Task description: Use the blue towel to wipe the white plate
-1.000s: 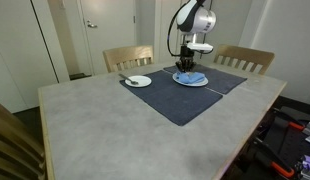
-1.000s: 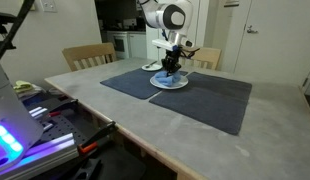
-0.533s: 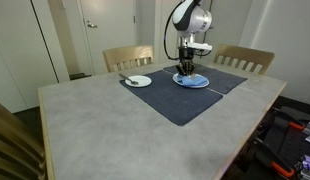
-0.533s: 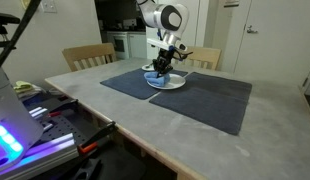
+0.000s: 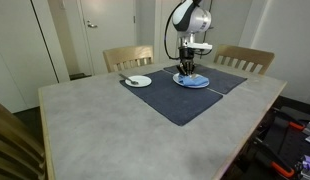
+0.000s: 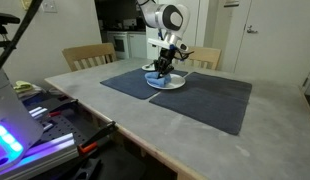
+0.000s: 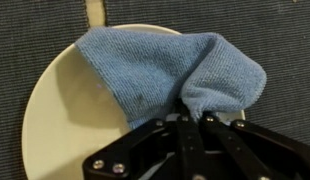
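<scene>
The gripper (image 7: pixel 192 118) was closed narrow on a bunched fold of the blue towel (image 7: pixel 165 65); in the wrist view its two fingers met on the gathered corner, so the cloth was pinched and not only pushed. The rest of the towel spread out from that fold and lay folded and puffed up on the white plate (image 7: pixel 65 120), covering the upper right part and leaving the left side and the lower rim bare. This hold seemed sensible: a grip on one corner lets the free cloth drag over the surface when the arm moves. In an exterior view the arm stood almost straight above the plate (image 5: pixel 191 82) with the gripper (image 5: pixel 187 70) pointing down, probably to press the towel evenly. The plate rested on a dark mat (image 5: pixel 185 100), which may stop it from sliding during wiping. A second small plate (image 5: pixel 138 81) lay well apart on the same side of the table (image 5: pixel 95 125), near a wooden chair (image 5: pixel 128 58). The bare left part likely needed wiping next.
</scene>
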Robot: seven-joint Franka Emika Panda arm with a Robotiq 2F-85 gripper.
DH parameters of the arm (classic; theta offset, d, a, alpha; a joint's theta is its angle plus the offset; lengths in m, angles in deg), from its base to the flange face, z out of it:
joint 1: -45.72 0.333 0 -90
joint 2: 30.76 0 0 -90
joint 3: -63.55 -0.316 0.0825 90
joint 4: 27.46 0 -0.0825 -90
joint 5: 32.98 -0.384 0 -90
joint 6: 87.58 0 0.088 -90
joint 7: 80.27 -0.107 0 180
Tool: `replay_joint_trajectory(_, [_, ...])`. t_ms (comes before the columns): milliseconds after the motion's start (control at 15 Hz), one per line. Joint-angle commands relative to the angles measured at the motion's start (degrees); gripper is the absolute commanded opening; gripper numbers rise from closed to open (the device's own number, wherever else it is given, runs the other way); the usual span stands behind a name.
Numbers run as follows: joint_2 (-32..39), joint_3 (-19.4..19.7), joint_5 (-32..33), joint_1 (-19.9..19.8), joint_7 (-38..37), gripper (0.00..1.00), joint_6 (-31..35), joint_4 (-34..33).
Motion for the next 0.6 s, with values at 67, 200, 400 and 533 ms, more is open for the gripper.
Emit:
replay_joint_trajectory(67, [0.2, 1.4, 3.6, 2.0, -1.9, 0.01, -0.4, 0.2])
replay_joint_trajectory(200, [-0.9, 1.3, 5.3, 3.1, -2.7, 0.01, -0.8, 1.0])
replay_joint_trajectory(400, [-2.5, 1.5, 8.9, 5.3, -4.3, 0.01, -1.5, 2.1])
replay_joint_trajectory(533, [-3.7, 1.4, 11.1, 6.8, -5.1, 0.01, -1.7, 2.9])
